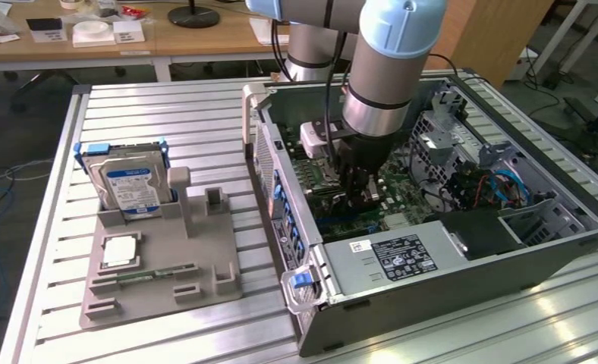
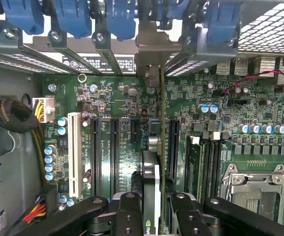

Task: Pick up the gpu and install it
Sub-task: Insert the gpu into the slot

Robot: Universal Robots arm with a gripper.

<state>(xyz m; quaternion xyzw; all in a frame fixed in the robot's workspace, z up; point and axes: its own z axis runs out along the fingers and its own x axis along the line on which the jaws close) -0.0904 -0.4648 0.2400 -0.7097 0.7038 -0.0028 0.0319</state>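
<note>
Inside the open computer case (image 1: 542,250), the gripper (image 2: 152,206) is closed on the gpu (image 2: 151,177), held edge-on over the motherboard (image 2: 117,103) slots

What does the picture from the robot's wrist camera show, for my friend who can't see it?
The robot's hand holds the gpu on edge between its black fingers, right above the green motherboard inside an open computer. Long black slots run beside the card, and blue clips line the case's far edge.
</note>
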